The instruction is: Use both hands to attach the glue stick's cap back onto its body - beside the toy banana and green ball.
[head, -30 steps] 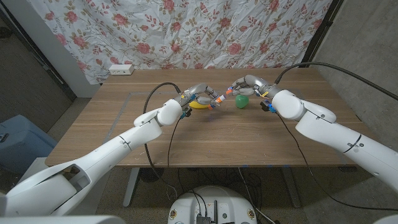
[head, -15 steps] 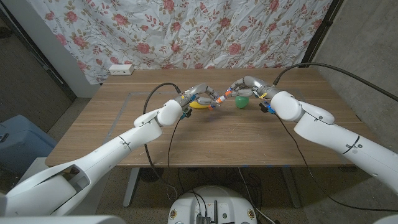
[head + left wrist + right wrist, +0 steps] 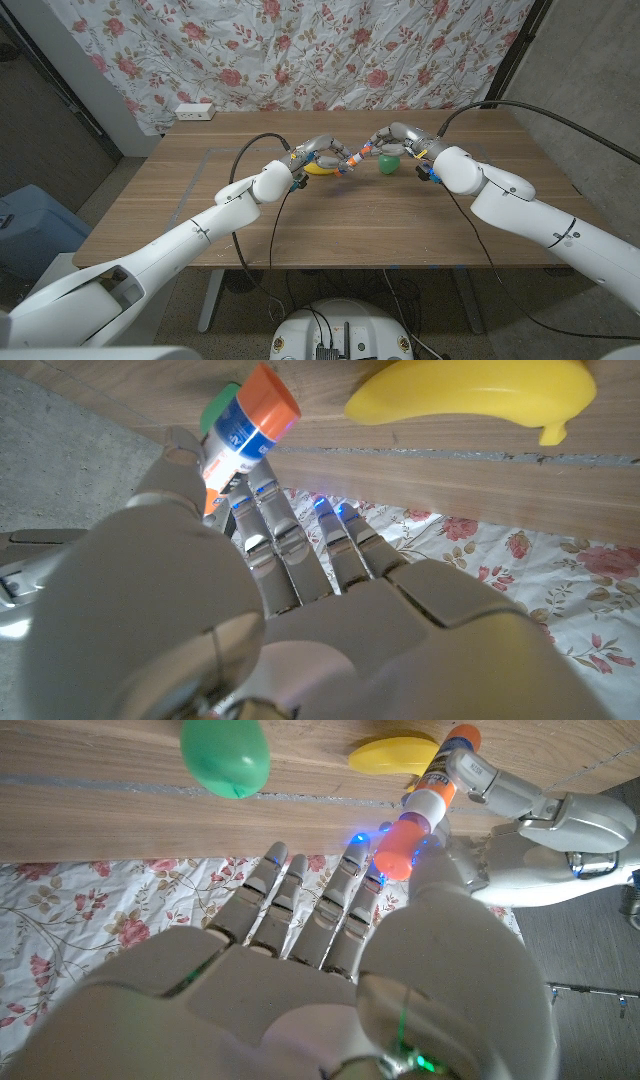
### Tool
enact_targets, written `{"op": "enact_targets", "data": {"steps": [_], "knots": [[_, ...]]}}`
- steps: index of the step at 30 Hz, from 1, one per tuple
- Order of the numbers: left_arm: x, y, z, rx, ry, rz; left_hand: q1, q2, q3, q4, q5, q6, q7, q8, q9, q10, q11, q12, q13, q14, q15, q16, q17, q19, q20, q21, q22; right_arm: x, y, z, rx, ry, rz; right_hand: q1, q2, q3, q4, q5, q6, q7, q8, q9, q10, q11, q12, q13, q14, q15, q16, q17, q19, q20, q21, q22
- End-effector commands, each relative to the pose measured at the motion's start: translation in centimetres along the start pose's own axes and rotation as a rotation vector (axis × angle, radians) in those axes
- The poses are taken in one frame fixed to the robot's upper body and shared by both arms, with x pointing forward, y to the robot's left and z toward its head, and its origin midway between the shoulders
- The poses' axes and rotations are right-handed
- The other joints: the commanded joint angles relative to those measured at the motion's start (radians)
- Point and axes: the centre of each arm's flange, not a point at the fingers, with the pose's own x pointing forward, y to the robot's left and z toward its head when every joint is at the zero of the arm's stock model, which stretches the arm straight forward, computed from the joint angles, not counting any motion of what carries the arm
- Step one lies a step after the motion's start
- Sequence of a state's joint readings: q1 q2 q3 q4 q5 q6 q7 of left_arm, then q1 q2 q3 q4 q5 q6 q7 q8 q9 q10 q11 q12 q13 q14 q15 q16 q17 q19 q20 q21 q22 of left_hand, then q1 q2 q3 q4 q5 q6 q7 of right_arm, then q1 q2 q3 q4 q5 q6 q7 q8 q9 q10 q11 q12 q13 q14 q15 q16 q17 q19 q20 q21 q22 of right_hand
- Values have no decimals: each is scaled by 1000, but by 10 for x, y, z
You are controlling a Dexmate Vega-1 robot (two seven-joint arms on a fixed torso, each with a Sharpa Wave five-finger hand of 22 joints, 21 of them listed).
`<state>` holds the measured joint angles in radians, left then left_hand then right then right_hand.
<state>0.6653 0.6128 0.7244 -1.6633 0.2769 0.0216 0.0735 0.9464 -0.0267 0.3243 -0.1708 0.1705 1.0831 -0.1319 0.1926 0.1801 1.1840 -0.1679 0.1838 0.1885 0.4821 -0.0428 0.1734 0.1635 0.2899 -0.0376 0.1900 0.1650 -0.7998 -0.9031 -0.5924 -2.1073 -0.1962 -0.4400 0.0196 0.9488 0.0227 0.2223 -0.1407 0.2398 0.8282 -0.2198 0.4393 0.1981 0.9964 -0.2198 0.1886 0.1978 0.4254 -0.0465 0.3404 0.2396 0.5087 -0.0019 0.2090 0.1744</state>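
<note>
- Left hand [image 3: 322, 155] grips the glue stick body [image 3: 440, 772] above the table's [image 3: 330, 215] far middle.
- Right hand [image 3: 395, 139] pinches the orange cap [image 3: 397, 852] against the body's end.
- Toy banana [image 3: 475, 396] and green ball [image 3: 225, 755] lie just beside.
- Judgement: cap meets body; full seating unconfirmed, pressing home remains.

Cap joint too small to judge
In the head view the left hand [image 3: 322, 154] hides part of the banana [image 3: 318, 169]; the right hand [image 3: 397, 137] overlaps the ball [image 3: 388, 162]; whether the cap [image 3: 399, 846] is fully seated on the glue stick [image 3: 441, 775] cannot be told
</note>
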Motion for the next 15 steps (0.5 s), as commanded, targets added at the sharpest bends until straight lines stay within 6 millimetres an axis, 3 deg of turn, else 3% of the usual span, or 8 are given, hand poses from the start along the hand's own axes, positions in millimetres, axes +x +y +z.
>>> {"op": "enact_targets", "data": {"steps": [1, 15], "knots": [[0, 0, 0, -1, 0, -1, 38, 54, 2, 6, 10, 102, 2, 9, 11, 52, -53, 6, 2, -3, -150, 2, 0, 10, -83, -1, 3, 1, 1, 2, -4, -5, 6, -1, 9, -1, 1, -1, 3, -2, 0, 1, -2, -4, 4, 3, 9, -129, 5, 3, 1, -2, 2, 5], [1, -1, 2, 0, -2, 0, 39, 54, 2, 6, 10, 100, 1, 8, 11, 52, -53, 7, 2, -4, -151, 2, 0, 10, -83, -1, 3, 3, 2, 4, -11, -17, 8, -2, 11, -3, 2, -2, 3, -2, -3, 1, -2, -4, 5, 3, 11, -129, 6, 4, 2, -1, 2, 5]]}}
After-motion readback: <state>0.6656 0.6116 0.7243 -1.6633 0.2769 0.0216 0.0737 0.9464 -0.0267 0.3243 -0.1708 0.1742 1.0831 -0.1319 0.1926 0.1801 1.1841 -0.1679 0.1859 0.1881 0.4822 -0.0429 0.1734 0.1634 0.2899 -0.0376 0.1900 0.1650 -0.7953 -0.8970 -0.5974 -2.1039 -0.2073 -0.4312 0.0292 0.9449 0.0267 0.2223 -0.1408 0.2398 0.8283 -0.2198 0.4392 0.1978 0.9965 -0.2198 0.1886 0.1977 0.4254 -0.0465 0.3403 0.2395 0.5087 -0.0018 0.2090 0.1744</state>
